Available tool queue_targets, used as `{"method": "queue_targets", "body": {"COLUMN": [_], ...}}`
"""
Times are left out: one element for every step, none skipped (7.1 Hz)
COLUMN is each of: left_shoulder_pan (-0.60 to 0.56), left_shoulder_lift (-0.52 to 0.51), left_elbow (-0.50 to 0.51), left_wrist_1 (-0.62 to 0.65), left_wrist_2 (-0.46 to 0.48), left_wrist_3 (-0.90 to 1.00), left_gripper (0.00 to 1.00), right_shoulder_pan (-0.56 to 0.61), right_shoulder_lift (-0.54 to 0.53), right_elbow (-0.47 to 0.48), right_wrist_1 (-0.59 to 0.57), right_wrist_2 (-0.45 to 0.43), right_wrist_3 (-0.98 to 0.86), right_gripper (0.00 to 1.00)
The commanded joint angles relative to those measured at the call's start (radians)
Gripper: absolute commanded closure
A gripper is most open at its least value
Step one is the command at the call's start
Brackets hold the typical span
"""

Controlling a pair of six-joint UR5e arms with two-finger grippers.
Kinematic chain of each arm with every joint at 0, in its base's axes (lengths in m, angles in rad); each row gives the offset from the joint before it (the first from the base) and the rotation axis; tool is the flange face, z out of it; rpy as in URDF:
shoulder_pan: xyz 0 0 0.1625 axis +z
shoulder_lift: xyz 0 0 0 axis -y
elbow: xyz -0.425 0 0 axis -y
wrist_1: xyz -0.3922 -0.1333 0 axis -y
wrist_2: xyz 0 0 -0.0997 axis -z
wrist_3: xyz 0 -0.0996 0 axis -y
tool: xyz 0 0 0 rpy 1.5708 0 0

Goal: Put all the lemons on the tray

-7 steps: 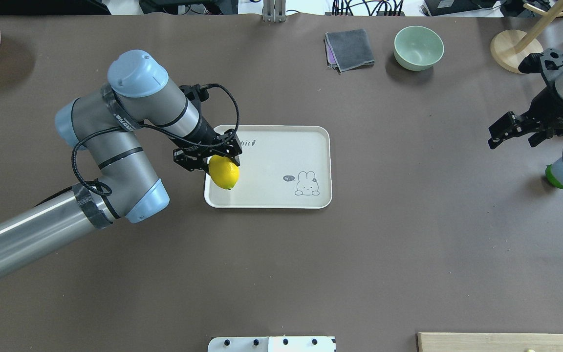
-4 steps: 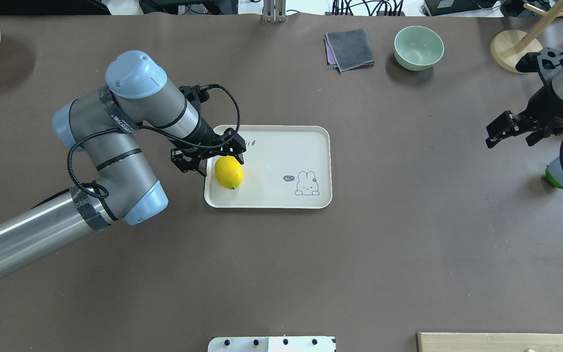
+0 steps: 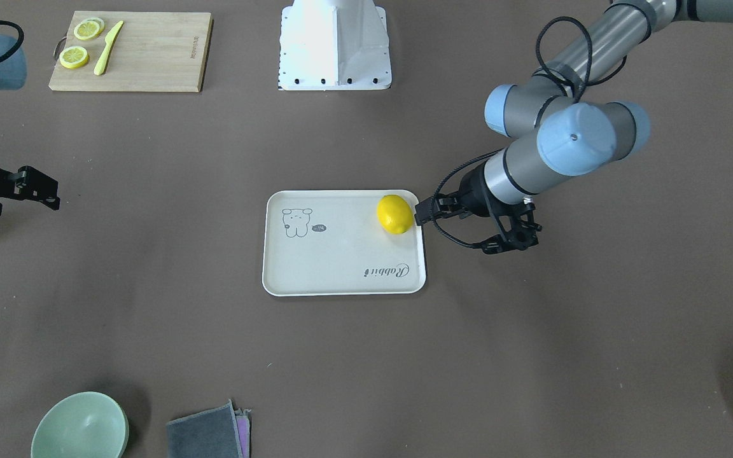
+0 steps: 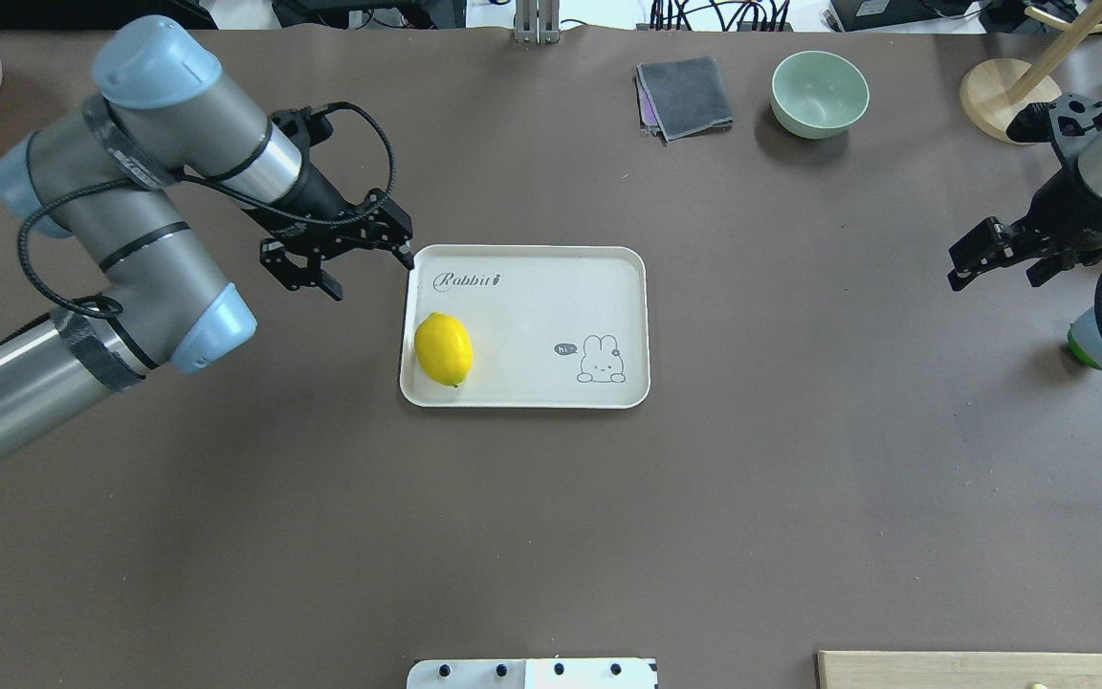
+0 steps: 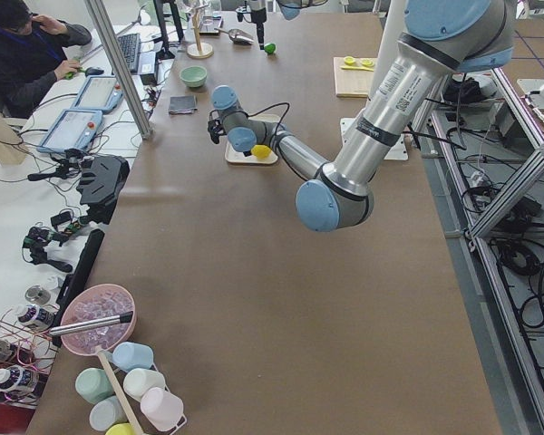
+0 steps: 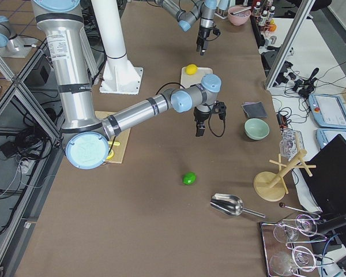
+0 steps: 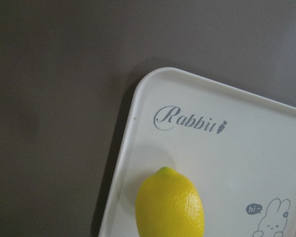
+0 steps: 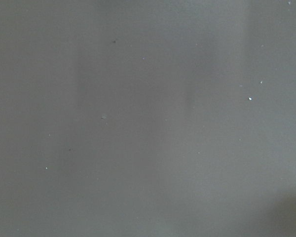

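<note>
The yellow lemon (image 4: 443, 349) lay on its side inside the tray (image 4: 644, 330), close against the rim on the robot's left. The left gripper (image 4: 369, 277) hung beside the tray's far left corner with its jaws apart and nothing between them. The green lemon (image 6: 189, 178) rested on the bare table at the robot's right, well apart from the tray, so the task stood half done. The right gripper (image 4: 996, 276) hovered near that fruit, jaws apart and empty. The green lemon appeared light and firm, with a glossy rind that would probably be slippery. Its oval form would likely roll if nudged. The pads should be applied across the short axis at the widest middle section, not on the tapered tips, where the jaws would tend to slide off. Moderate closing force should suffice.
</note>
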Motion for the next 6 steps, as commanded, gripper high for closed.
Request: {"method": "queue_targets", "body": {"left_shoulder_pan": [-0.124,-0.178,-0.221,-0.23,-0.229,-0.227], "left_shoulder_lift": [0.087,0.122,0.159,0.188,0.214,0.221], "left_elbow": [0.026,0.058,0.095,0.115,0.117,0.134], "left_wrist_1": [0.006,0.008,0.008,0.008,0.008,0.005], "left_wrist_2": [-0.009,-0.006,-0.005,0.024,0.056,0.057], "left_wrist_3": [0.232,0.399,0.562,0.668,0.731,0.759], "left_gripper": [0.03,0.03,0.03,0.03,0.03,0.03], "right_shoulder_pan": [-0.021,-0.023,-0.034,-0.05,-0.082,-0.113], "right_shoulder_lift": [0.02,0.013,0.004,-0.025,-0.053,-0.056], "right_elbow": [0.028,0.054,0.074,0.088,0.107,0.103], "right_wrist_1": [0.001,-0.001,-0.001,0.001,0.001,0.001], "right_wrist_2": [-0.007,-0.009,-0.01,-0.024,-0.082,-0.134], "right_wrist_3": [0.079,0.082,0.082,0.075,0.018,-0.085], "right_gripper": [0.0,0.0,0.0,0.0,0.0,0.0]}}
